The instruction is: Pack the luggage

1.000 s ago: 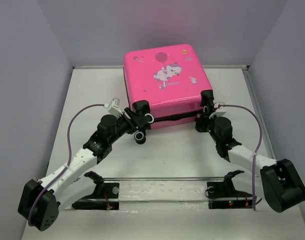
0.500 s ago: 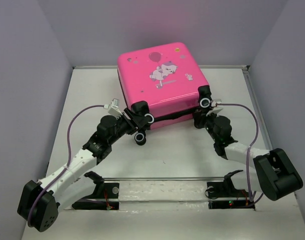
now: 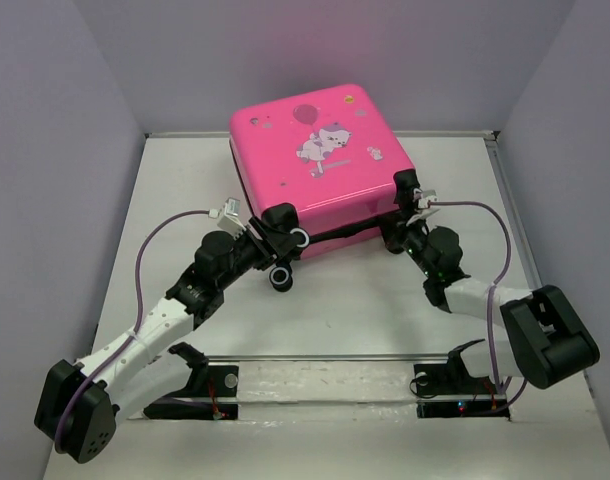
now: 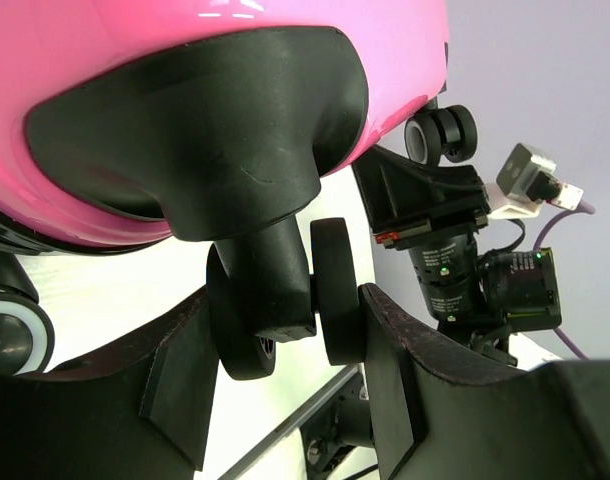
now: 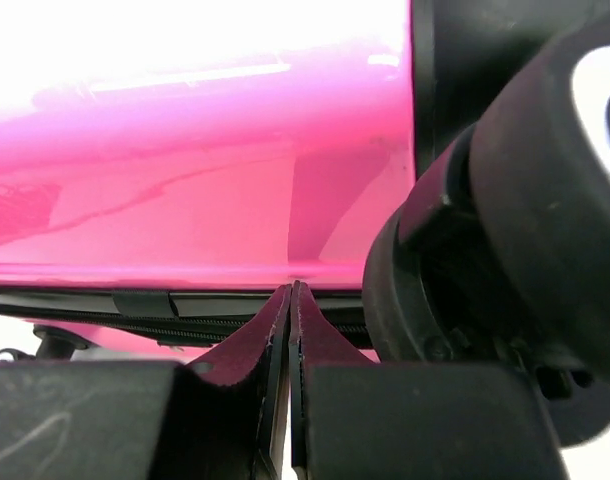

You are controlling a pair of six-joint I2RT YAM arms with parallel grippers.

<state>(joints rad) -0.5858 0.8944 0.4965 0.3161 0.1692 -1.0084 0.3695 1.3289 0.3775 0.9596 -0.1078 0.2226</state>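
The hot-pink luggage (image 3: pixel 320 165) lies flat at the table's back centre, cartoon print up, wheels toward the arms. My left gripper (image 3: pixel 285 247) is at its near left corner. In the left wrist view its fingers (image 4: pixel 395 385) are shut on a black twin wheel (image 4: pixel 335 290) under the corner housing (image 4: pixel 215 130). My right gripper (image 3: pixel 400 232) is at the near right corner. In the right wrist view its jaws are shut together on nothing, tips (image 5: pixel 290 292) against the black zipper band (image 5: pixel 135 305) under the pink shell (image 5: pixel 185 180), with a wheel (image 5: pixel 525 210) just to the right.
The white table (image 3: pixel 355 300) is walled by grey panels left, right and back. A metal rail (image 3: pixel 335 357) and the arm mounts run along the near edge. Purple cables (image 3: pixel 150 250) loop over both arms.
The luggage has slid left and turned slightly. My right gripper has moved left and inward with it, staying at the right corner. The left gripper has barely moved.
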